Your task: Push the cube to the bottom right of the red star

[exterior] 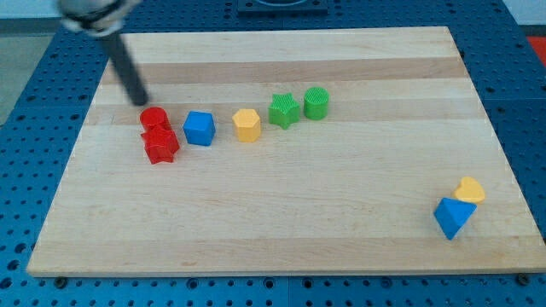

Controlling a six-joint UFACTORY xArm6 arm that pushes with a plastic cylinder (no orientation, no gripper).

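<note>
The blue cube [199,128] sits on the wooden board at the view's left, just right of the red star [160,145]. A red cylinder [153,118] touches the star's upper edge. My tip [142,101] is above and slightly left of the red cylinder, close to it, and well left of the blue cube. The rod slants up toward the view's top left.
A yellow hexagonal block [246,124], a green star [284,110] and a green cylinder [316,102] lie in a row right of the cube. A yellow heart [470,189] and a blue triangular block [452,217] sit at the bottom right. The board [341,222] ends near them.
</note>
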